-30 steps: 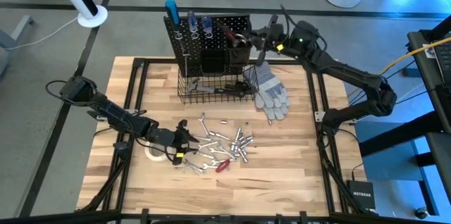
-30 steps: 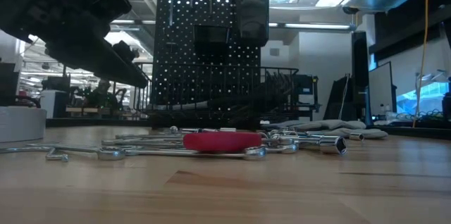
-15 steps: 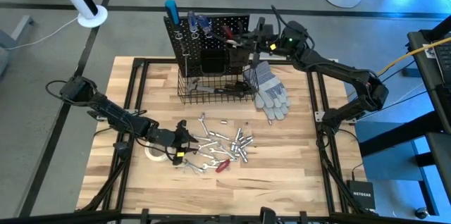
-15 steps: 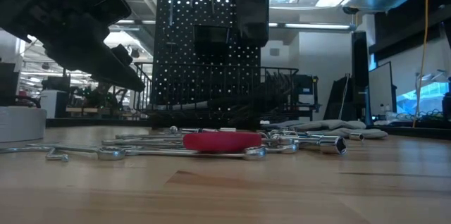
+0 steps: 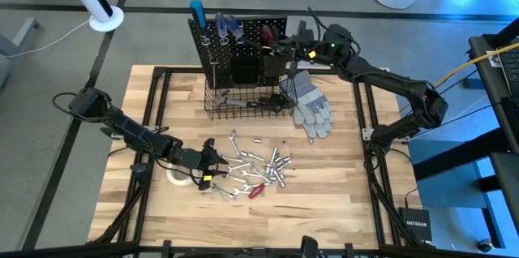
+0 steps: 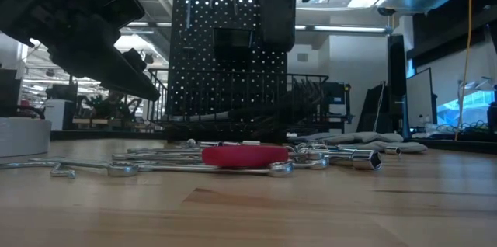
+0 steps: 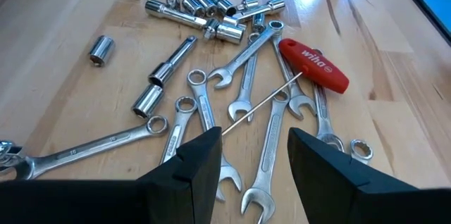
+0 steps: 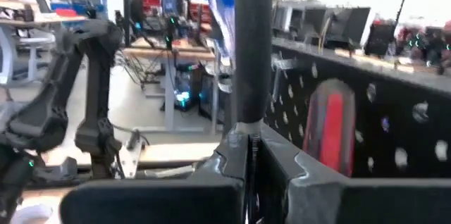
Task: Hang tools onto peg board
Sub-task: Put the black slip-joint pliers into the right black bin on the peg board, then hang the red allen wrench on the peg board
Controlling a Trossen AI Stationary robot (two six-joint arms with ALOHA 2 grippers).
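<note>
Beneath the left pincer [image 7: 246, 164], spread wide over the table [image 5: 340, 201]: scattered wrenches [image 7: 243, 90]. At the peg board [image 5: 243, 35]: right pincer [image 8: 251, 146], pinching a dark tool shaft [image 8: 251, 48].

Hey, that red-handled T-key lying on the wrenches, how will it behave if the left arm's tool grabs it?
The red-handled T-key probably stays stiff; its thin shaft looks like metal. It likely feels light. Resting across the wrenches, it may slide or drag them.
</note>
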